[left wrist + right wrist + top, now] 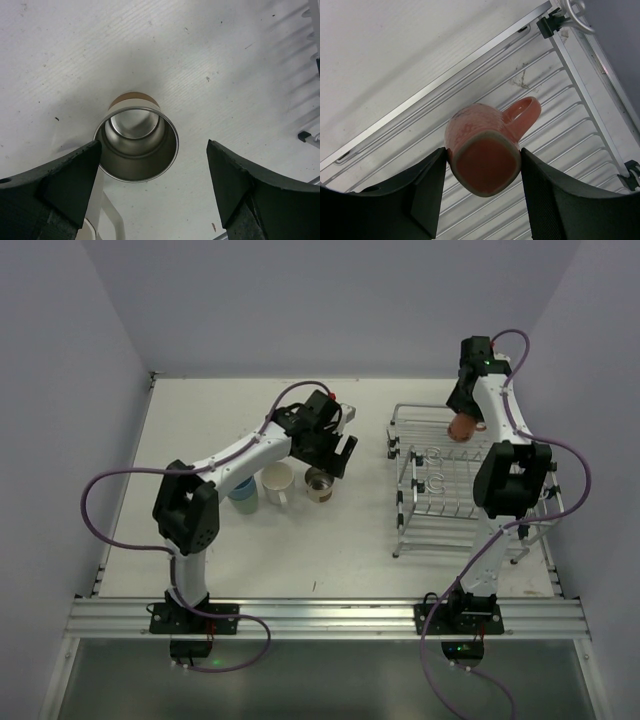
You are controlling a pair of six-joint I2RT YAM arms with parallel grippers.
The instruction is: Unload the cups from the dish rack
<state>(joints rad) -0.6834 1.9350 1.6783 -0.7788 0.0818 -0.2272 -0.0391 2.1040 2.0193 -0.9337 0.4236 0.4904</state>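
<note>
The silver wire dish rack (436,502) stands at the right. My right gripper (463,418) is shut on the salmon-pink cup with a handle (462,428) and holds it above the rack's far end. In the right wrist view the cup (482,150) hangs base toward the camera between both fingers of the gripper (482,172), over the rack bars (570,125). Left of the rack, a light blue cup (243,493), a white cup (277,482) and a cream-tan cup (319,484) stand upright on the table. My left gripper (341,452) is open just above the tan cup (136,145). The light blue cup sits in a pale green cup.
In the left wrist view the white cup's handle (102,220) lies by my left finger, and the rack's edge (311,136) shows at the right. Purple cables loop off both arms. Walls close the table at the back and sides.
</note>
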